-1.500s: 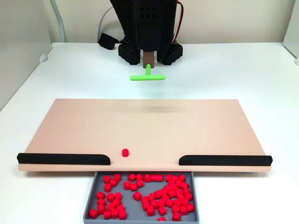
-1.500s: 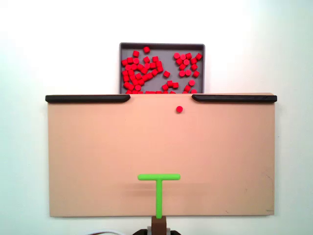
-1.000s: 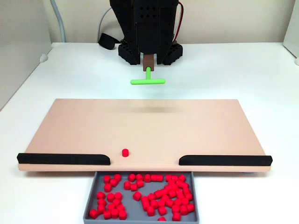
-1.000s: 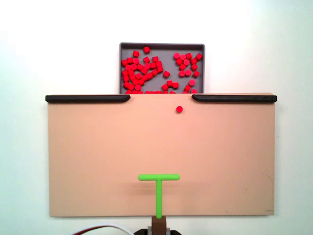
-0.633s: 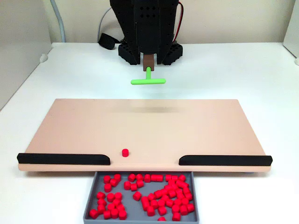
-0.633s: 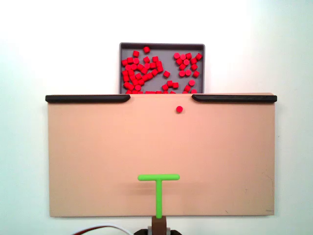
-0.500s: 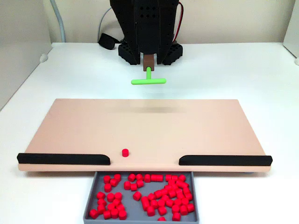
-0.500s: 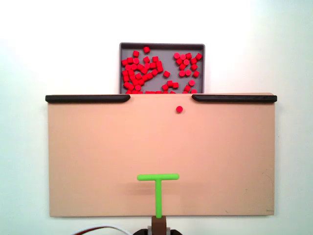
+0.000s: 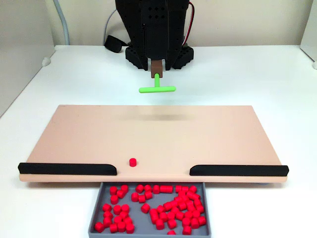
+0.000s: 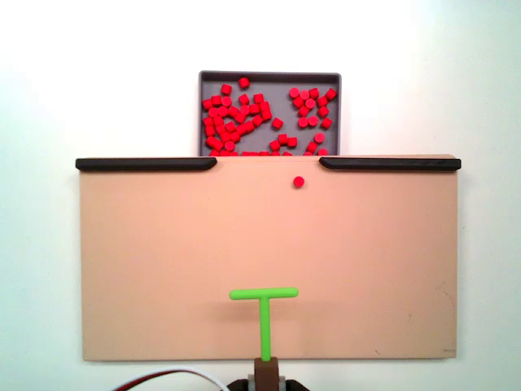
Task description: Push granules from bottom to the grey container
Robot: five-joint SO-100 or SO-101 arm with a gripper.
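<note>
One red granule (image 9: 132,161) (image 10: 299,182) lies alone on the tan board (image 9: 158,134) (image 10: 163,261), near the gap between the two black strips. Many more granules (image 9: 158,208) (image 10: 236,122) fill the grey container (image 9: 94,214) (image 10: 269,76) just past that gap. My gripper (image 9: 157,67) (image 10: 264,375) is at the opposite edge of the board, shut on the brown handle of a green T-shaped tool (image 9: 157,89) (image 10: 263,294). The tool's bar hovers over the board's edge, far from the lone granule.
Black strips (image 9: 67,168) (image 9: 238,170) (image 10: 146,164) (image 10: 389,164) line the board's container-side edge, leaving a central opening. The black arm base (image 9: 133,54) and cables (image 9: 113,42) stand behind the board. White table surrounds the board; a grey panel (image 9: 20,49) stands at the left.
The green tool has dropped a little lower and edged toward the board in the front fixed view. The lone granule and those in the tray have not moved.
</note>
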